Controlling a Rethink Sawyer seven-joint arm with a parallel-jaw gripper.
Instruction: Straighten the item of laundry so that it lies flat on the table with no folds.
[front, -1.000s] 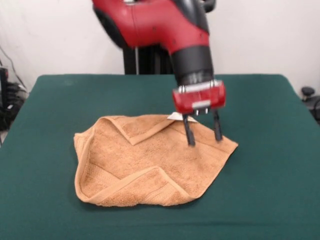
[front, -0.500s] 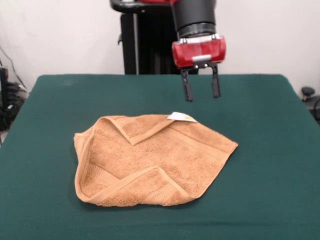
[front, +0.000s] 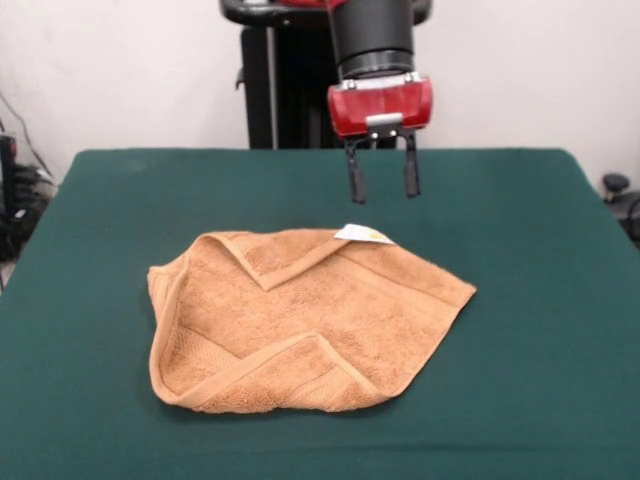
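Two dark fingers (front: 356, 185) of the pincer (front: 382, 184) hung spread apart, empty, above the tabletop (front: 100, 220), clear of the folded towel (front: 300, 320).

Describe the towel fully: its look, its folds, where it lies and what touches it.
The towel is orange-tan terry cloth with woven border bands and hemmed edges, and a small white tag at its far edge. It lies crumpled on the green table, not flat: one corner is folded over at the far side, another at the near side. Only the table touches it; the open gripper hangs clear above.
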